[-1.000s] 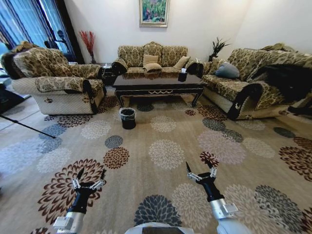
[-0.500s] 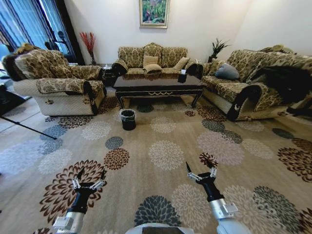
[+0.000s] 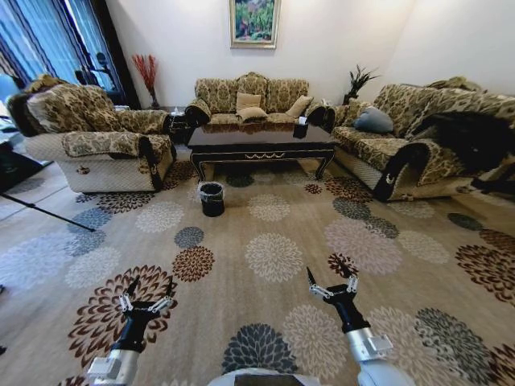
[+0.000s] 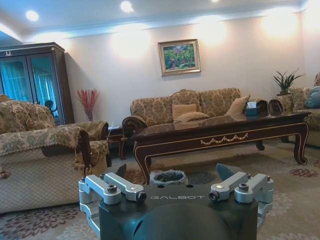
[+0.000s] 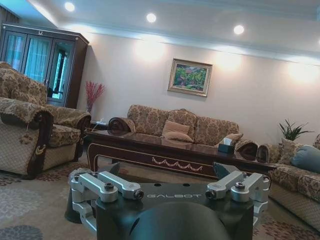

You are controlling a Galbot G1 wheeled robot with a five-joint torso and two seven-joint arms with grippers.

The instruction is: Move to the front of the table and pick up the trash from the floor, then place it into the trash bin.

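The trash bin (image 3: 212, 197) stands on the flowered carpet (image 3: 273, 253) just in front of the left front corner of the counter (image 3: 261, 141), its greyish bag folded over the rim. No trash can be made out on the floor from here; anything that small is too far off to tell. The dark glossy counter with gold trim sits in the middle of the seating group, a small dark box (image 3: 301, 126) on its right end. Behind it is a patterned sofa (image 3: 251, 95) under a framed painting (image 3: 254, 20); an armchair (image 3: 92, 137) is to the left and a long sofa (image 3: 418, 133) to the right.

Compared with a second ago, the whole head view has shifted slightly: the counter, bin and sofas sit a touch differently in the picture, which is the camera moving with the robot, not the furniture.

Both arms are held low and forward over the carpet, as before. The left gripper (image 3: 145, 299) is released, its fingers spread apart and empty. The right gripper (image 3: 331, 282) is likewise spread wide, holding nothing. Both are well apart from the bin and the counter.
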